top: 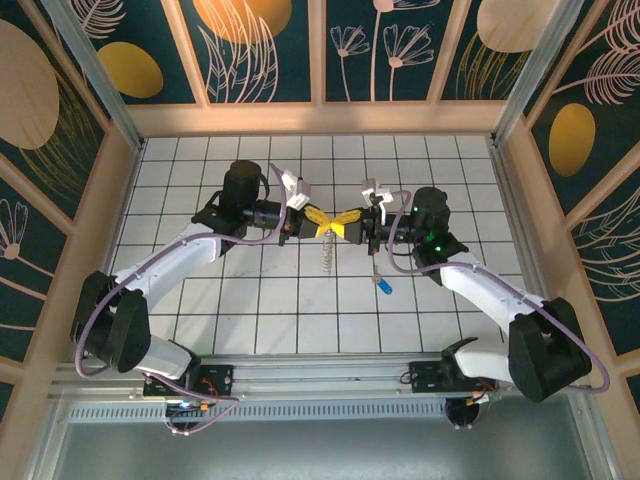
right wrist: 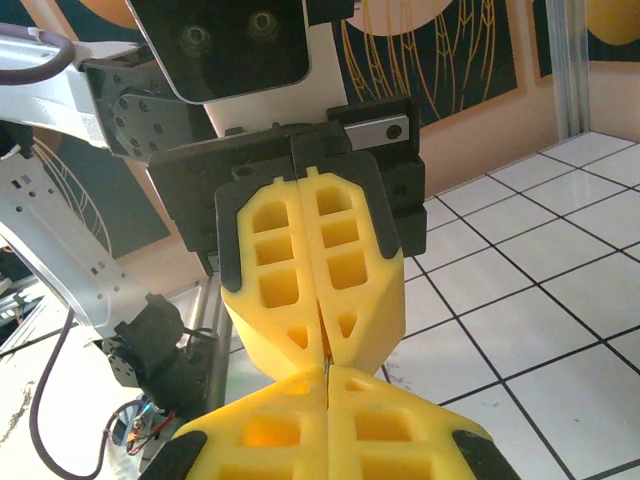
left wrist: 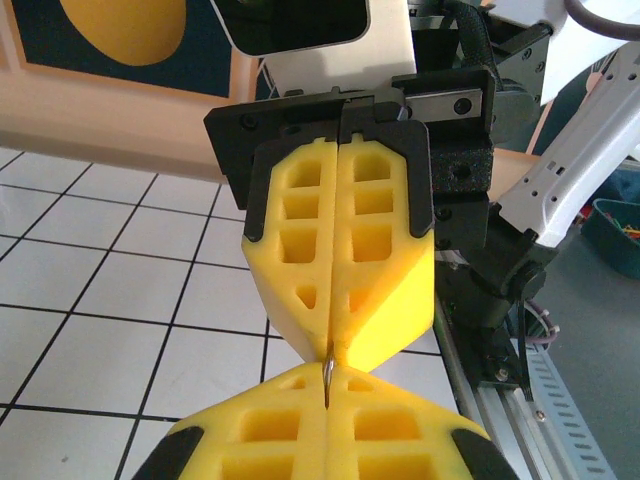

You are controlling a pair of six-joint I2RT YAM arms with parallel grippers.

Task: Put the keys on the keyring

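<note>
In the top view my left gripper (top: 318, 218) and right gripper (top: 346, 226) meet tip to tip above the middle of the floor. Both are shut on the keyring (top: 327, 254), whose bumpy chain-like side hangs down below the yellow fingertips. In the left wrist view a thin sliver of the keyring (left wrist: 328, 374) shows between my left gripper (left wrist: 328, 388) and the right gripper (left wrist: 338, 342) facing it. The right wrist view shows the same metal edge (right wrist: 325, 369) pinched at my right gripper (right wrist: 327, 382). The key (top: 384, 287), blue-headed, lies on the tiles just right of the grippers, apart from both.
White tiled floor (top: 270, 300) enclosed by wooden walls (top: 320, 118) at the back and sides. A metal rail (top: 330, 380) with the arm bases runs along the near edge. The right arm's forearm (top: 470, 275) passes close beside the key.
</note>
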